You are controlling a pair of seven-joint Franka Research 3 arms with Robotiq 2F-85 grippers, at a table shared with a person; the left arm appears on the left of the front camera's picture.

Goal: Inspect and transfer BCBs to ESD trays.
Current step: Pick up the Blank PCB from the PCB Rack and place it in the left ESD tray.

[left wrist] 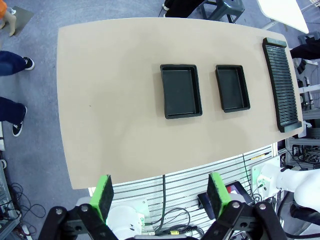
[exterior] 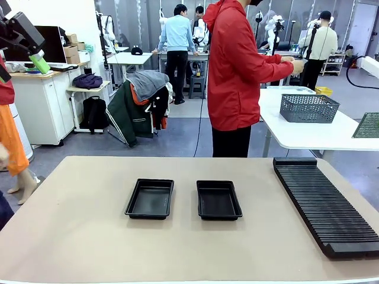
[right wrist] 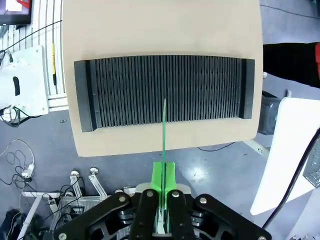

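Observation:
Two empty black ESD trays point(exterior: 149, 199) point(exterior: 218, 200) lie side by side mid-table; from high above, the left wrist view shows them as well point(left wrist: 181, 91) point(left wrist: 232, 88). My left gripper point(left wrist: 161, 194) is open and holds nothing, well above the table's near edge. It shows raised at the top left of the front view point(exterior: 26, 41). My right gripper point(right wrist: 163, 172) is shut on a thin green BCB point(right wrist: 163, 135), seen edge-on, hanging high over the slotted rack point(right wrist: 165, 90). At the front view's right edge a speckled green-grey panel point(exterior: 368, 125) shows; I cannot tell if it is that board.
The long black ribbed rack point(exterior: 325, 204) lies along the table's right side. A person in a red jacket point(exterior: 237, 71) stands at the far side, turned towards a white side table point(exterior: 308, 133) bearing a grey wire-mesh basket point(exterior: 308, 108). The tan tabletop point(exterior: 77, 225) is bare around the trays.

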